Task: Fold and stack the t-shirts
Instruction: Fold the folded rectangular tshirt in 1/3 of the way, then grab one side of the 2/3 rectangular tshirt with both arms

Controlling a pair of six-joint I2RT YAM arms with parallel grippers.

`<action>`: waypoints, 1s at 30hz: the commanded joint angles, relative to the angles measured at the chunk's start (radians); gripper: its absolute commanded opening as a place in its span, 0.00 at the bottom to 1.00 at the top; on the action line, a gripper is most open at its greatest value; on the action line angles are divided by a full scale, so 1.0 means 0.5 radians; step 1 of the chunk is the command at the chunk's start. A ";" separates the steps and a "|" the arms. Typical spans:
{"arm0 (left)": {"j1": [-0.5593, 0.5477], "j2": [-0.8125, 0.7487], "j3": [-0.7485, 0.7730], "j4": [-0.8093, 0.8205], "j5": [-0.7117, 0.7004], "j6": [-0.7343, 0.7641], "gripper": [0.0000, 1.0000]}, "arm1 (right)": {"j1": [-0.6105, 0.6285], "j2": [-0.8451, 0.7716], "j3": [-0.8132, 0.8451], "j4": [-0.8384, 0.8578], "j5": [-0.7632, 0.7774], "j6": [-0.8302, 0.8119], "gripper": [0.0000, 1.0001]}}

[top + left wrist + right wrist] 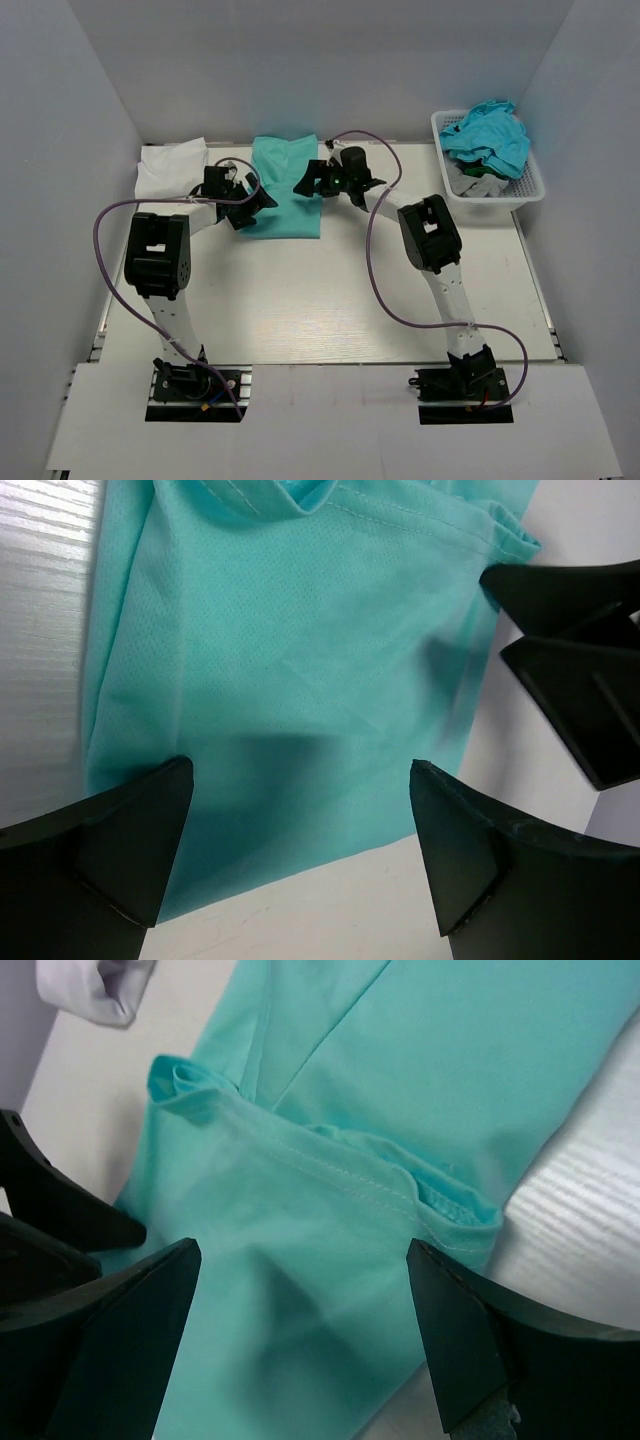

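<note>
Mint t-shirt (pixel 287 190): lying at the far middle of the table (pixel 350 290), folded in to a narrow panel, with both tools right over it.
Left gripper (pixel 300 768): jaws wide apart, nothing between them, poised over the shirt's near corner and hem edge.
Right gripper (pixel 302 1250): also spread wide and holding nothing, hanging over a stitched, doubled-over edge.
Gap between tools: very tight. Each wrist view has the other arm's black finger at the side of its frame.
Risk, clash: both closing in on the same narrow strip could knock fingers together, I'd say.
Risk, partial pinch: the cloth lies in layers here. Catch only the top one and the fold underneath likely slides open.
Risk, drag: a jaw landing flat on the fabric could push it into a bunch and spoil the straight edges.
Risk, uneven lift: one side gripping before the other would probably skew the panel.
White t-shirt (pixel 172 168): at the far left, just beside the left arm. A wide swing might snag it.
Basket (pixel 497 198): far right, well apart, with the turquoise t-shirts (pixel 487 138) heaped inside and waiting.
</note>
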 commanded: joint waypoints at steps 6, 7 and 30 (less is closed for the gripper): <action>-0.020 -0.054 -0.016 -0.145 -0.044 0.087 1.00 | -0.020 -0.089 0.080 0.026 -0.171 0.038 0.90; -0.021 -0.081 -0.017 -0.145 -0.026 0.087 1.00 | -0.017 -0.120 0.074 -0.011 -0.171 -0.036 0.90; -0.014 -0.613 -0.425 -0.320 -0.391 0.020 1.00 | 0.179 -0.927 -1.013 -0.527 0.224 -0.049 0.90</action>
